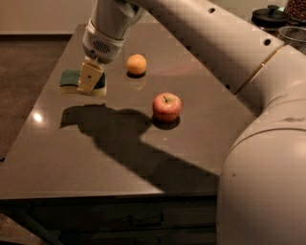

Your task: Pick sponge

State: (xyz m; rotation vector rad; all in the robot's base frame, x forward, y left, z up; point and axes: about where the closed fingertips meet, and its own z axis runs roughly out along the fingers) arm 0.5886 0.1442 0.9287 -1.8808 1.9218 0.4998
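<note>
Finds the tool (89,87) over the far left part of the desk (71,158) as viewed, hanging from the wrist of the arm (215,33) and clenched on the sponge (69,76), with one pale finger (89,77) crossing the sponge's near face and the other hidden behind. Places the sponge in that clamp, dark green top upward, yellow foam showing below at its right end. Judges it raised well clear of the desk, going by the shadow (95,119) lying apart from it toward the near edge. Records the orange (136,63) near the tool, not touching, and the apple (167,106) toward the centre, well apart. Notes a dark-lidded jar (272,14) and a clear container (292,34) at the far right corner, away from the work. Rates the step in hand as the lift after the grasp, with the task close to done. Recommends a straight vertical rise, with no sideways sweep toward the orange. Recommends even clamp pressure: soft foam, likely to compress and creep out under a loose or jerky hold. Flags an off-centre grip, with much of the sponge overhanging to the left, hence a risk of tilt or swing. Advises slow motion and a level wrist. Cannot confirm the depth of the hidden finger's bite.
</note>
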